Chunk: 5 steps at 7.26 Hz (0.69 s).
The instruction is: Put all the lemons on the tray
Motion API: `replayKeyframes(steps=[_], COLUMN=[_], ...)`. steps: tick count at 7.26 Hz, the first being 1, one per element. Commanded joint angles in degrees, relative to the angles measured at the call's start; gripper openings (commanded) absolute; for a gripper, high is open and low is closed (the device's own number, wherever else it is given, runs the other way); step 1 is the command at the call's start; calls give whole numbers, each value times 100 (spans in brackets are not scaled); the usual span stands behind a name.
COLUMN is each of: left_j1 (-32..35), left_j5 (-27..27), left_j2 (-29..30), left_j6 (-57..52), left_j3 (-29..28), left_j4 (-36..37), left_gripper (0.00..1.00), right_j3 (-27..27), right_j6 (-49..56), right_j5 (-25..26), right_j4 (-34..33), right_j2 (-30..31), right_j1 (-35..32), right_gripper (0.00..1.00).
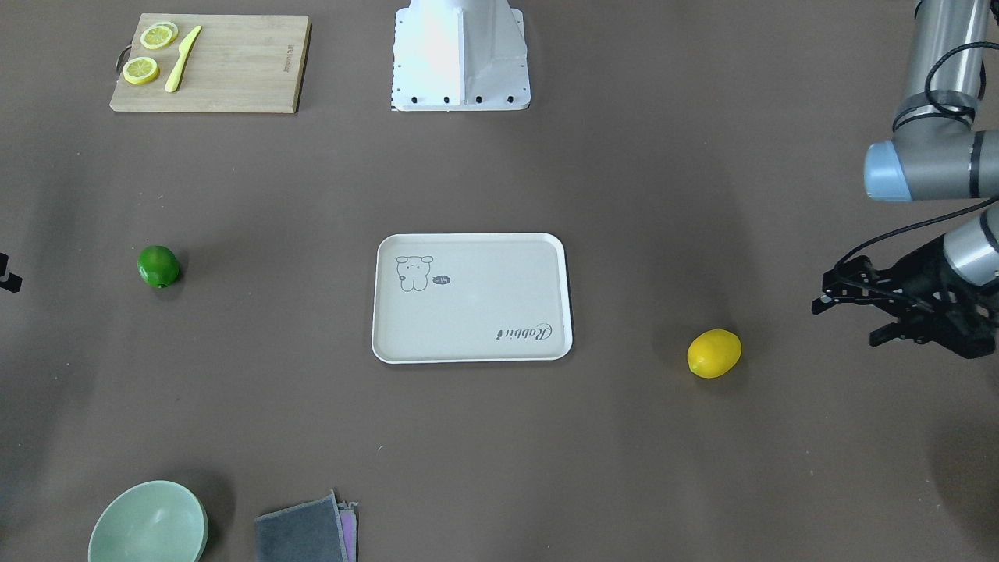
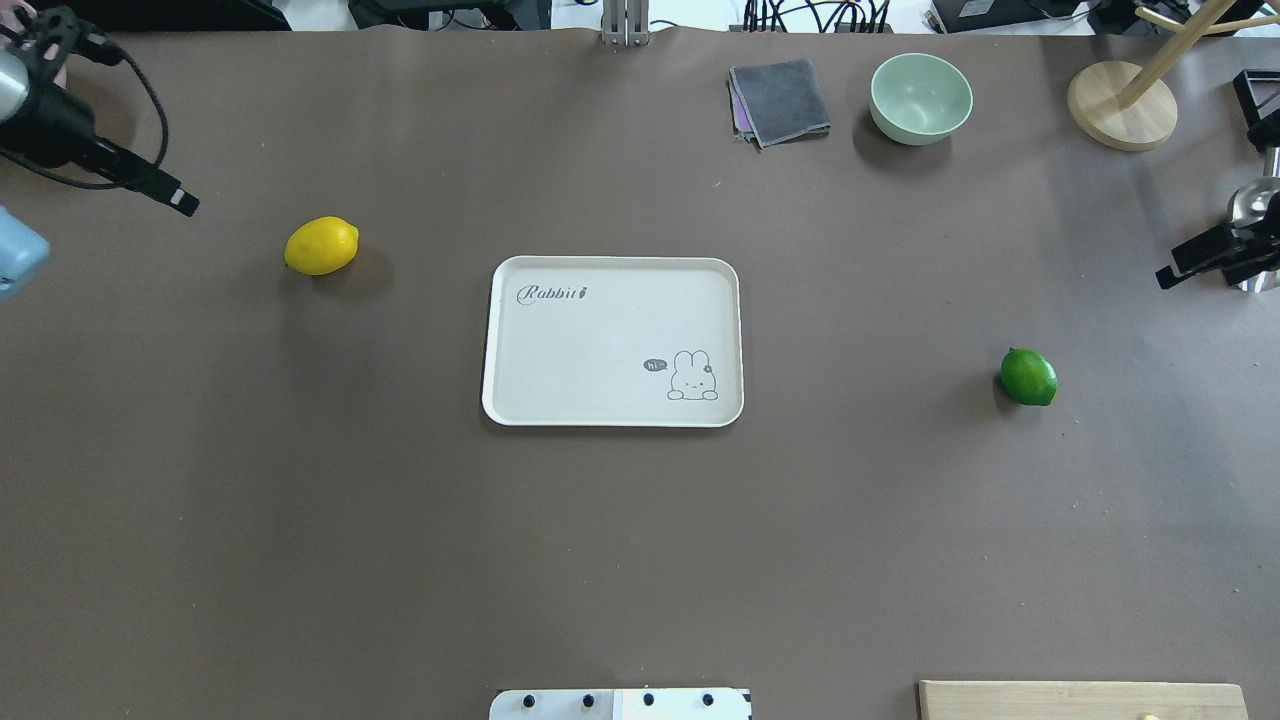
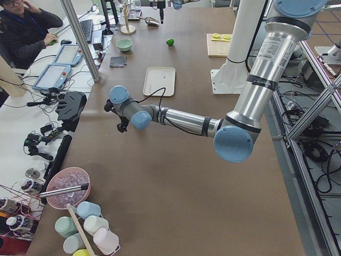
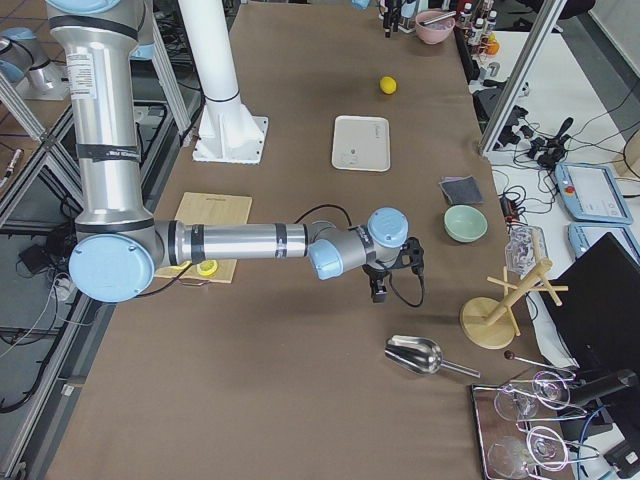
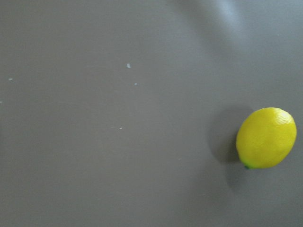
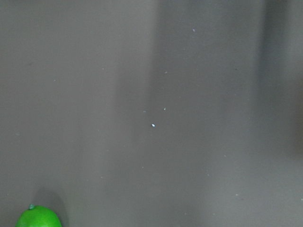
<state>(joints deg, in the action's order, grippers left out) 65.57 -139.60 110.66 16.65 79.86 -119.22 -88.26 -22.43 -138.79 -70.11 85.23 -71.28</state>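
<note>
Overhead, we see the yellow lemon at the tray's nine o'clock, the green lemon at three. The left gripper is released and empty; the right gripper is too.

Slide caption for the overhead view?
Off-white rectangular tray empty at centre; glossy yellow lemon left, dark green lemon right, both on the brown table.

Notes on print, from my remote feeds. The only text I can read is on the tray at the middle of the counter:
- "Rabbit" in grey script, in one corner.
- A small dark speech bubble in the opposite corner, reading "hi", beside the line-drawn bunny.

The cutting board, at the counter's robot-side edge, has a small stamp near one end. It is too small to read.
</note>
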Motion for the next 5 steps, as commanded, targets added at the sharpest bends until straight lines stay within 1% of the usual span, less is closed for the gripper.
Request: replayKeyframes(steps=[1, 3, 4, 5], left_j1=[-518, -694, -773, -826], left_j5=[178, 529, 713, 732], left_j2=[157, 324, 455, 509], left_j6=[286, 278, 278, 243], left_j3=[-32, -85, -216, -374], left_j4=[-259, -260, -260, -303], left_gripper=[99, 98, 98, 98], right_j3=[37, 99, 116, 134], right_j6=[-95, -95, -95, -86], right_j5=[89, 80, 80, 80], right_j4=[-12, 14, 23, 23], right_j2=[-59, -59, -59, -59], right_j1=[176, 193, 193, 193], right_gripper=[100, 100, 100, 100])
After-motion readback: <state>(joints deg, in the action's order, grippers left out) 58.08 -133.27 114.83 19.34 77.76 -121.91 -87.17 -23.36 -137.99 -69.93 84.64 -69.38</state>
